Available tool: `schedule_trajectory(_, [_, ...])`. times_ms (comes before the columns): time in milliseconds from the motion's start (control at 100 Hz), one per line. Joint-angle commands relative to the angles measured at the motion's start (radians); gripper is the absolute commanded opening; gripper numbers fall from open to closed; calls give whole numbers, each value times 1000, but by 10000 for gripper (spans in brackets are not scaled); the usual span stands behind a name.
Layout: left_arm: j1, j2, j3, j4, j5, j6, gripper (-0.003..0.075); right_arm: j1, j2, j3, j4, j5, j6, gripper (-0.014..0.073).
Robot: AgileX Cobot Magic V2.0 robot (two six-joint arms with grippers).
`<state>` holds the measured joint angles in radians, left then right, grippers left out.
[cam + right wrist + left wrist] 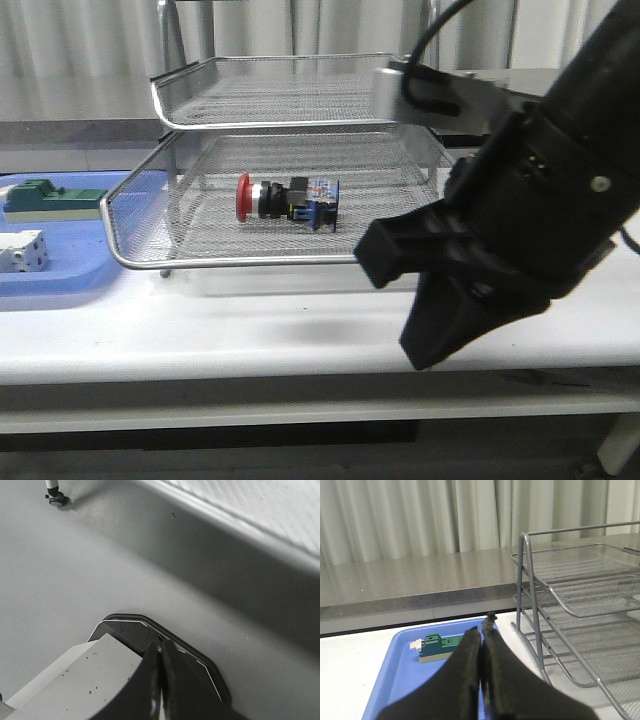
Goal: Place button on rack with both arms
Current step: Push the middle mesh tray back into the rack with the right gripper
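The button (287, 199) lies on its side on a wire-mesh tier of the rack (230, 262), red head to the left and blue block to the right. No gripper touches it. My right gripper (420, 355) hangs shut in front of the table's front edge, right of the button and well below it. In the right wrist view the right gripper (161, 647) is shut on nothing, over the grey floor. My left gripper (482, 630) is shut and empty in front of the blue tray (395, 680), with the rack (580, 614) beside it. The left gripper is out of the front view.
The blue tray (60, 275) lies left of the rack and holds a green block (50, 197) and a white block (22, 250). The green block (440, 647) sits to the left of my left fingertips. A grey-and-black base (100, 675) stands on the floor under the right gripper.
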<state>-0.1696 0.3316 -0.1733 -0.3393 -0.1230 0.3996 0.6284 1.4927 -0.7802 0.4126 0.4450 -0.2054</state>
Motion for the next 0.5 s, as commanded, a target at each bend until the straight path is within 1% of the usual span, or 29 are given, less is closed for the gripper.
schedule_trajectory(0, [2,8,-27,-4,-75,-8,-20,13,19,-72,15,-48,-22,-66])
schedule_trajectory(310, [2,8,-27,-4,-75,-8,-20,15,149,-221,7,-50,-75,-66])
schedule_trajectory(490, [2,8,-27,-4,-75,-8,-20,14,190,-285,-47,-71,-75,-66])
